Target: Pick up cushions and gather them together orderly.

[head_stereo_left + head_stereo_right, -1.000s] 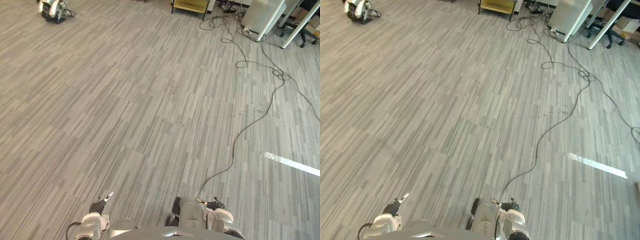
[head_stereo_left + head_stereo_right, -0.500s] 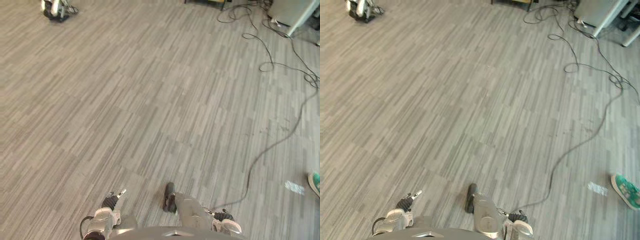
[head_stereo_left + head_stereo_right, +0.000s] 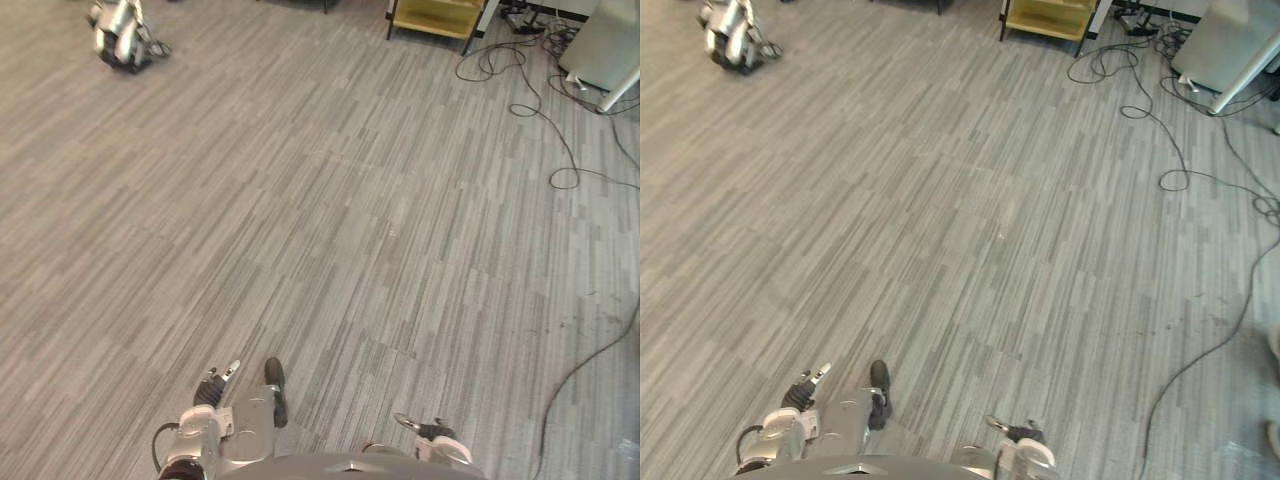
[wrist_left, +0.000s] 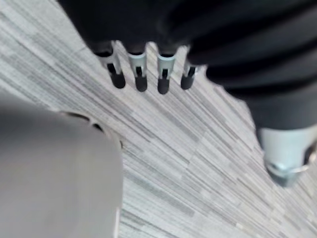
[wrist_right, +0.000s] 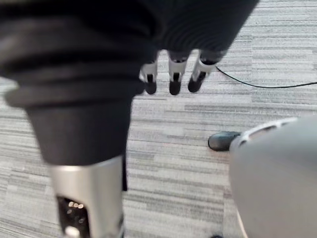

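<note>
Left hand [image 3: 213,388]: low at the near edge, left of centre, above the floor. Its fingers [image 4: 140,74] are straight and side by side, the thumb [image 4: 285,157] stands apart, and they hold nothing.
Right hand [image 3: 430,433]: low at the near edge, right of centre, well apart from the left hand. Its fingers [image 5: 173,82] hang loose and nearly straight, the thumb [image 5: 89,201] is off to one side, and they grip nothing.
Cushions: I cannot tell where they lie; neither hand carries one.
Floor [image 3: 330,230]: grey carpet in striped planks, running from under both hands to the far edge.
Cables [image 3: 520,85]: black, looped and tangled on the floor at the far right, between the yellow shelf unit and the white cabinet.
Yellow shelf unit [image 3: 437,14]: at the far edge, right of centre, standing on dark legs.
White cabinet [image 3: 608,45]: in the far right corner, with a slanted white leg beside it.
Far-left object [image 3: 122,35]: white and dark, on the floor in the far left corner, too small to identify.
</note>
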Controlling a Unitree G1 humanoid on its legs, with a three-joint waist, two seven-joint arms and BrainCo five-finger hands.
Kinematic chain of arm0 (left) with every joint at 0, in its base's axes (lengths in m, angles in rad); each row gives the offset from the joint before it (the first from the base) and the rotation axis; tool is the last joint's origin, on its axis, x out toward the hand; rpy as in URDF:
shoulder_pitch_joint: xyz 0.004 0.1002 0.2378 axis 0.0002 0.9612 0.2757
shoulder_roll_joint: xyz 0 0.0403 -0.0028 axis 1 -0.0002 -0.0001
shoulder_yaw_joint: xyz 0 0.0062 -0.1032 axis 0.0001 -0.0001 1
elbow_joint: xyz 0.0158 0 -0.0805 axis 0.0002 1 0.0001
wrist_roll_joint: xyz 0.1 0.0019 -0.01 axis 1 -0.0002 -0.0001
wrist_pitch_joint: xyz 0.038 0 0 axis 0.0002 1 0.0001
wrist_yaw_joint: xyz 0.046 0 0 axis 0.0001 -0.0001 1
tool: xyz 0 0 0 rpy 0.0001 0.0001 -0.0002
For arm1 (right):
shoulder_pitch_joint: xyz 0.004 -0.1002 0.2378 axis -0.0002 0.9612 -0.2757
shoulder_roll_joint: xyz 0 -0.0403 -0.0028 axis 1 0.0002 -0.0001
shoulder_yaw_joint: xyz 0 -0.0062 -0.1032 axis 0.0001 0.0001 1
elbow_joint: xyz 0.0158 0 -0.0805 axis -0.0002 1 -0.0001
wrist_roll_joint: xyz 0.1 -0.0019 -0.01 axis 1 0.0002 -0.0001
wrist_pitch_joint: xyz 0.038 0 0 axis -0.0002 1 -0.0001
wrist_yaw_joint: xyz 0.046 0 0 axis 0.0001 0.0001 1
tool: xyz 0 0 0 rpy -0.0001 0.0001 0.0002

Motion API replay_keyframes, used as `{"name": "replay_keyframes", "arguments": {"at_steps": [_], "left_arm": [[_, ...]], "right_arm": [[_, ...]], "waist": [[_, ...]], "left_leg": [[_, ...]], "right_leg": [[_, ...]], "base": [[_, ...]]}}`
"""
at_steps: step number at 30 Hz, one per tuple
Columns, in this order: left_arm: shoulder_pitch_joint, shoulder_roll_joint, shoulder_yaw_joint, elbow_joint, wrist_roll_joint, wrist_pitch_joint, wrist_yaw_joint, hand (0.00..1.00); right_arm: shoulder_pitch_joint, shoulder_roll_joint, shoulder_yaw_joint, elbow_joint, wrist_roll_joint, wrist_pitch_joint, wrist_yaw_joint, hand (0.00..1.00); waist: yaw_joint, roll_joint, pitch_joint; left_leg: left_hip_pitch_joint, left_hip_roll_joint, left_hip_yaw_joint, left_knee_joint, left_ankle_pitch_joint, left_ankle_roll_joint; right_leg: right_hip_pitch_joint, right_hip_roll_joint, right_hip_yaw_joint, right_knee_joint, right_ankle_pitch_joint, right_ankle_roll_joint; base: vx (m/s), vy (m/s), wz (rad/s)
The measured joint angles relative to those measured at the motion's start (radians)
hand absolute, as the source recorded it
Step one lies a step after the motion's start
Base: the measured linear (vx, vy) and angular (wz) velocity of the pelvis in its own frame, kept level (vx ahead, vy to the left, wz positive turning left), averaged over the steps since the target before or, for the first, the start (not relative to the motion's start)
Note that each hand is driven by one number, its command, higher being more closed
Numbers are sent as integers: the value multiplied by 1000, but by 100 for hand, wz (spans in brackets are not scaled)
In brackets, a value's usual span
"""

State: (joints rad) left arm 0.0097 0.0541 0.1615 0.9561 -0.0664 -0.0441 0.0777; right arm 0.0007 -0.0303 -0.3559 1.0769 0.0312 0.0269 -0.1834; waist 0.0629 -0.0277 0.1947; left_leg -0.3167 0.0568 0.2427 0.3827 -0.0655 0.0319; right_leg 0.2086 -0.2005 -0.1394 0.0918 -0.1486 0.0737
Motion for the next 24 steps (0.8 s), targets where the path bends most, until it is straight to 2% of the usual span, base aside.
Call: {"name": "replay_keyframes", "arguments": {"at_steps": [1, 2, 3, 4, 5, 6, 7, 9, 10, 11, 12, 13, 14, 15, 16, 17, 18, 19, 20, 21, 23, 24], "left_arm": [[2, 4, 4, 6, 2, 3, 0, 0], [2, 6, -9, 22, 3, 5, 1, 0], [1, 7, -11, 30, 3, 5, 2, 0], [1, 19, -18, 44, 3, 9, 2, 0], [8, 31, -36, 49, 3, 27, 3, 0], [14, 35, -43, 50, 2, 28, 3, 0], [24, 39, -49, 50, 2, 31, 2, 0], [32, 42, -49, 56, 2, 34, 3, 0], [35, 42, -50, 58, 2, 35, 3, 0], [35, 40, -54, 61, 2, 36, 3, 0], [31, 35, -55, 69, 2, 37, 3, 0], [30, 30, -55, 74, 2, 37, 3, 0], [30, 22, -56, 77, 2, 37, 3, 0], [30, 20, -59, 77, 3, 37, 3, 0], [30, 23, -70, 77, 4, 36, 3, 0], [31, 24, -71, 77, 4, 35, 3, 0], [30, 32, -74, 79, 13, 33, 4, 0], [29, 15, -76, 86, 24, 33, 3, 0], [28, 6, -76, 88, 31, 33, 3, 0], [23, -11, -77, 90, 33, 33, 3, 0], [15, -20, -75, 100, 32, 33, 3, 0], [12, -31, -74, 96, 33, 34, 1, 0]], "right_arm": [[4, 5, -1, 1, 0, 2, 1, 0], [4, 4, -1, 0, 1, 2, 4, 0], [3, 4, -1, -3, 1, -2, 5, 0], [0, 4, -2, -16, 3, -7, 8, 0], [-1, 0, 0, -37, 2, -8, 9, 0], [-1, -1, 1, -40, 1, -9, 9, 0], [-4, -4, 2, -40, 2, -11, 10, 0], [-10, -7, 5, -40, 1, -12, 11, 0], [-17, -14, 15, -41, 1, -14, 11, 0], [-21, -21, 22, -43, 1, -16, 12, 0], [-27, -32, 24, -50, 1, -22, 13, 0], [-27, -41, 25, -52, 1, -22, 12, 0], [-24, -53, 31, -53, 0, -21, 10, 0], [-15, -58, 33, -53, 0, -17, 10, 0], [0, -55, 35, -47, 0, -9, 9, 0], [10, -53, 36, -42, 0, -6, 9, 0], [41, -45, 36, -38, 0, 3, 10, 0], [55, -51, 20, -39, 1, 3, 5, 0], [54, -59, 18, -39, 1, 3, 4, 0], [50, -67, 17, -40, 0, 2, 6, 0], [47, -62, 14, -39, 0, -1, 7, 0], [48, -56, 2, -40, 0, 0, 4, 0]], "waist": [[0, -6, -12], [-9, -6, -18], [-12, -8, -20], [-20, -17, -20], [-34, -15, -14], [-37, -14, -13], [-37, -14, -13], [-36, -7, -9], [-40, -2, -7], [-44, 1, -4], [-55, 14, 6], [-61, 22, 12], [-72, 34, 22], [-77, 35, 26], [-82, 23, 27], [-83, 17, 27], [-92, -14, 30], [-102, 26, 32], [-102, 47, 30], [-100, 83, 30], [-101, 94, 29], [-101, 96, 31]], "left_leg": [[11, -6, 11, 56, -74, 10], [30, -12, 20, 86, -131, 21], [48, -16, 32, 90, -152, 25], [92, -33, 39, 83, -180, 26], [174, -54, 43, 52, -204, 27], [208, -62, 43, 31, -206, 28], [281, -73, 46, -20, -206, 28], [387, -75, 46, -100, -206, 28], [434, -69, 46, -135, -206, 28], [454, -62, 46, -150, -206, 28], [487, -43, 41, -174, -206, 28], [503, -33, 35, -186, -206, 28], [530, -18, 28, -206, -205, 27], [552, -14, 21, -222, -199, 17], [580, -19, -4, -238, -196, -4], [592, -25, -15, -242, -197, -19], [639, -43, -61, -254, -213, -51], [663, -13, -89, -252, -222, -66], [660, 4, -94, -239, -222, -66], [634, 47, -112, -164, -214, -80], [589, 83, -138, -39, -177, -138], [532, 113, -162, 133, -93, -188]], "right_leg": [[-25, -14, 50, 105, -8, 13], [-88, -32, 79, 279, -8, 47], [-143, -46, 100, 403, 6, 75], [-248, -57, 146, 652, 38, 117], [-331, -70, 123, 881, 43, 113], [-351, -78, 98, 930, 32, 95], [-379, -81, 46, 981, -5, 47], [-427, -64, -55, 962, -73, 8], [-469, -41, -106, 898, -116, -9], [-496, -23, -131, 838, -134, -20], [-547, 18, -163, 695, -138, -29], [-565, 39, -169, 622, -124, -35], [-581, 72, -170, 477, -77, -39], [-590, 97, -162, 324, 4, -34], [-585, 109, -138, 147, 109, -36], [-583, 109, -129, 98, 143, -32], [-572, 94, -86, 57, 249, -54], [-599, 107, -92, 164, 296, -80], [-613, 120, -95, 200, 269, -94], [-621, 151, -109, 246, 208, -110], [-601, 176, -122, 267, 167, -117], [-550, 199, -123, 263, 126, -127]], "base": [[510, 282, -19], [582, 308, -23], [462, 244, -17], [570, 230, -5], [491, 153, 1], [589, 139, 5], [382, 62, 1], [446, 26, -3], [441, -14, -1], [520, -67, 6], [420, -81, 13], [512, -119, 25], [358, -100, 33], [486, -162, 50], [418, -165, 47], [548, -261, 68], [640, -334, 58], [530, -281, 46], [595, -323, 0], [396, -228, -19], [499, -266, -10], [486, -220, 2]]}}
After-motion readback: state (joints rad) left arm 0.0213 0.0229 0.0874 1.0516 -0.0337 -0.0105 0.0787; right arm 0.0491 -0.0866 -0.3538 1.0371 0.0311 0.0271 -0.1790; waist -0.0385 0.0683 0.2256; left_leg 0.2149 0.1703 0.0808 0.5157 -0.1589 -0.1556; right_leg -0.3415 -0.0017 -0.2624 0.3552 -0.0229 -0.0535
